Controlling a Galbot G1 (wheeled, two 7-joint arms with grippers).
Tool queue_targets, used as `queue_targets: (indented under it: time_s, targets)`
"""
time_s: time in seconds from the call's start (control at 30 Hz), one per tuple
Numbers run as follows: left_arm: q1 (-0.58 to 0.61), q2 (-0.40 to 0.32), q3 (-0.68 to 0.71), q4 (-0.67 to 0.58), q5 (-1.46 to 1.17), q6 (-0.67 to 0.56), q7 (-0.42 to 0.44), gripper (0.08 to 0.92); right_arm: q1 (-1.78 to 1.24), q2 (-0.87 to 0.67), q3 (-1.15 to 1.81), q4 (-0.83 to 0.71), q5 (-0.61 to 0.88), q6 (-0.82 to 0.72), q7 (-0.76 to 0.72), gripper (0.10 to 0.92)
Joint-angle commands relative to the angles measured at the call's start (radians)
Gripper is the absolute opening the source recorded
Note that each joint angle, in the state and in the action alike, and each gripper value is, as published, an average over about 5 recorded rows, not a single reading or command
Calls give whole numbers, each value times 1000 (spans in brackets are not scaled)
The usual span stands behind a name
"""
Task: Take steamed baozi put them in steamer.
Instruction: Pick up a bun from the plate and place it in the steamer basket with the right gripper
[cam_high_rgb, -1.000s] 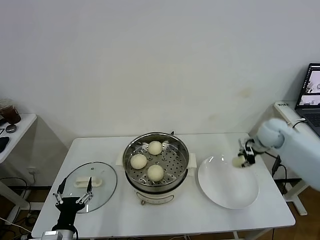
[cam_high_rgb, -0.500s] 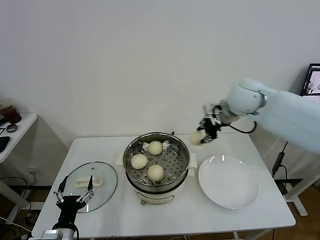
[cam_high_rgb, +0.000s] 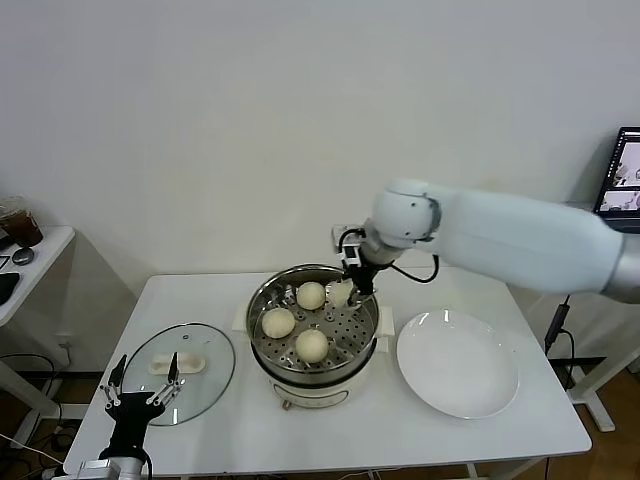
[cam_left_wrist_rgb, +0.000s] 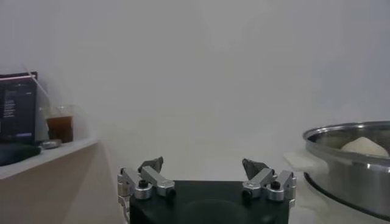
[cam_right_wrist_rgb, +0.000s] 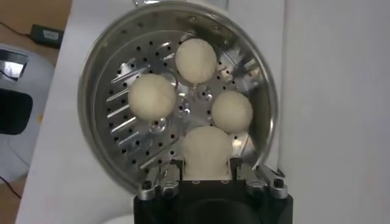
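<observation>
The steamer (cam_high_rgb: 300, 370) is a shiny steel pot at the table's middle, with a perforated tray (cam_right_wrist_rgb: 131, 131). Three cream-white steamed baozi lie on the tray (cam_high_rgb: 311, 295) (cam_high_rgb: 277, 322) (cam_high_rgb: 311, 344). A fourth baozi (cam_high_rgb: 341, 292) (cam_right_wrist_rgb: 207, 152) hangs just above the tray's back right part, and my right gripper (cam_high_rgb: 348, 285) (cam_right_wrist_rgb: 207, 170) is shut on it. My left gripper (cam_high_rgb: 140, 385) (cam_left_wrist_rgb: 203, 165) is parked in the air at the table's front left, by the glass lid, open and holding nothing.
A flat white plate (cam_high_rgb: 458, 362) lies bare to the right of the steamer. The round glass lid (cam_high_rgb: 185, 365) with a white handle rests at the front left. A side table (cam_high_rgb: 20, 262) with a drink stands far left, a laptop (cam_high_rgb: 622, 180) far right.
My right arm has carried the baozi from over the plate leftward, across the steamer's rim, to just above the tray. The left arm has stayed put.
</observation>
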Motion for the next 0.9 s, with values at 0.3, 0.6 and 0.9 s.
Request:
queue_targets:
  time_s: [0.3,0.6,0.9]
  targets:
    - [-7,5,-1,16,-1,1,0,823,-155,91,14,-146,-98,-27,26,467]
    - [-7,4,-3,14,-3,0,1,823,-156,86,23,-132,-89,-30,27,467]
    - [-4,4,-2,12,-2,0,1,823,-117,30,64,-61,-62,-40,35,658]
